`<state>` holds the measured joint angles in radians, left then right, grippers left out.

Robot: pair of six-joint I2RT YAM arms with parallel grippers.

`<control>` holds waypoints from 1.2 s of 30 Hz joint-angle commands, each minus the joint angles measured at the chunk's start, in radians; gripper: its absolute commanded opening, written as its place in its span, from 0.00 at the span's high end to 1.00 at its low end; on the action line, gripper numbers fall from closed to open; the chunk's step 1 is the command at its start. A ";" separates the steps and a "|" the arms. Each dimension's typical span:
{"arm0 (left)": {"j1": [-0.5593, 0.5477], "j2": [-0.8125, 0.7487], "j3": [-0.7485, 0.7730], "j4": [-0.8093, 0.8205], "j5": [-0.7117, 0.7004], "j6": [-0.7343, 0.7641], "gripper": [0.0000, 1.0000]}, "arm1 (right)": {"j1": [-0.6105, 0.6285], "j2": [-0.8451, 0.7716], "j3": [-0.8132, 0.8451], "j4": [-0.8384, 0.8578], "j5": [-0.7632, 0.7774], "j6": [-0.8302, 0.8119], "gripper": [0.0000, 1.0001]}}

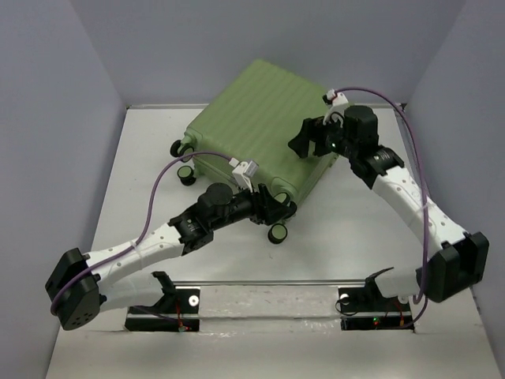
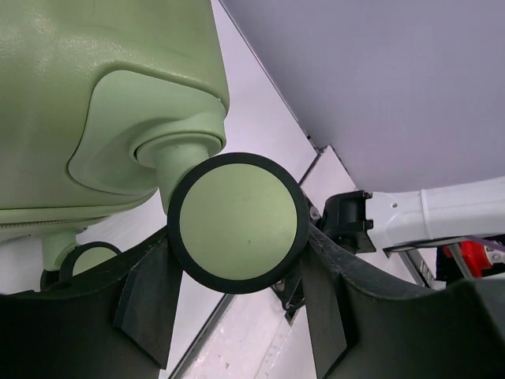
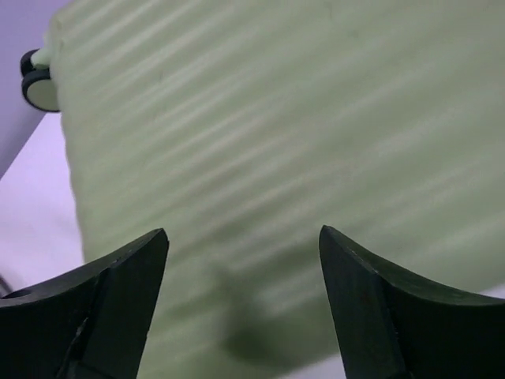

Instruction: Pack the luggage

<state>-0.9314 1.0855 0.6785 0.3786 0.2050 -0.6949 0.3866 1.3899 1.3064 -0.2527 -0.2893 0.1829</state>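
Observation:
The luggage [image 1: 252,126] is a light-green ribbed hard-shell suitcase, lying closed and flat at the back middle of the table. My left gripper [image 1: 276,207] is at its near corner. In the left wrist view its jaws stand wide apart [image 2: 237,257], and a black wheel with a green hub [image 2: 237,223] sits right at the fingertips under the shell [image 2: 79,79]. My right gripper [image 1: 304,140] hovers open and empty over the shell's right part. In the right wrist view [image 3: 243,237] the ribbed shell [image 3: 276,118] fills the picture.
More wheels show at the suitcase's left side [image 1: 183,162] and near corner [image 1: 278,234]. One shows in the right wrist view [image 3: 35,79]. Grey walls close in the white table [image 1: 371,229] on three sides. A metal rail [image 1: 268,282] runs along the near edge by the arm bases.

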 commanded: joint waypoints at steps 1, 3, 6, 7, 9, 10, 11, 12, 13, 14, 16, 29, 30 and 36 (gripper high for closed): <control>-0.040 0.016 0.082 0.131 0.094 -0.038 0.94 | 0.001 -0.260 -0.149 0.021 0.014 0.108 0.24; -0.040 0.022 0.099 0.132 0.070 -0.043 0.94 | 0.001 -0.431 -0.310 0.073 0.029 0.154 0.43; -0.037 0.031 0.121 0.134 0.056 -0.046 0.94 | 0.001 -0.593 -0.520 0.119 0.036 0.223 0.81; -0.035 0.033 0.125 0.135 0.045 -0.052 0.94 | 0.001 -0.627 -0.574 0.139 0.044 0.240 0.86; -0.034 0.036 0.124 0.146 0.040 -0.057 0.94 | 0.001 -0.716 -0.733 0.187 0.042 0.265 0.92; -0.034 0.039 0.124 0.149 0.037 -0.061 0.94 | 0.001 -0.738 -0.778 0.238 -0.005 0.280 0.92; -0.030 0.042 0.124 0.152 0.036 -0.063 0.94 | 0.001 -0.756 -0.820 0.281 -0.036 0.289 0.87; -0.030 0.045 0.125 0.155 0.036 -0.063 0.94 | 0.015 -0.781 -0.887 0.334 -0.077 0.293 0.82; -0.029 0.050 0.127 0.154 0.037 -0.063 0.94 | 0.029 -0.789 -0.913 0.354 -0.074 0.293 0.74; -0.027 0.054 0.128 0.157 0.037 -0.064 0.94 | 0.061 -0.796 -0.935 0.368 -0.064 0.288 0.57; -0.026 0.062 0.131 0.161 0.039 -0.066 0.94 | 0.095 -0.796 -0.984 0.418 -0.039 0.270 0.48; -0.024 0.080 0.116 0.192 0.062 -0.083 0.94 | 0.219 -0.503 -1.049 0.730 0.175 0.190 0.45; -0.024 0.079 0.116 0.192 0.063 -0.083 0.94 | 0.219 -0.503 -1.049 0.730 0.176 0.190 0.46; -0.024 0.065 0.113 0.191 0.066 -0.077 0.94 | 0.219 -0.538 -1.084 0.754 0.246 0.202 0.52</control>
<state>-0.9482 1.1790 0.7361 0.4141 0.2436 -0.7605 0.5980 0.8986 0.2588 0.3775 -0.1356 0.3943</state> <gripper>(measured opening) 0.647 0.482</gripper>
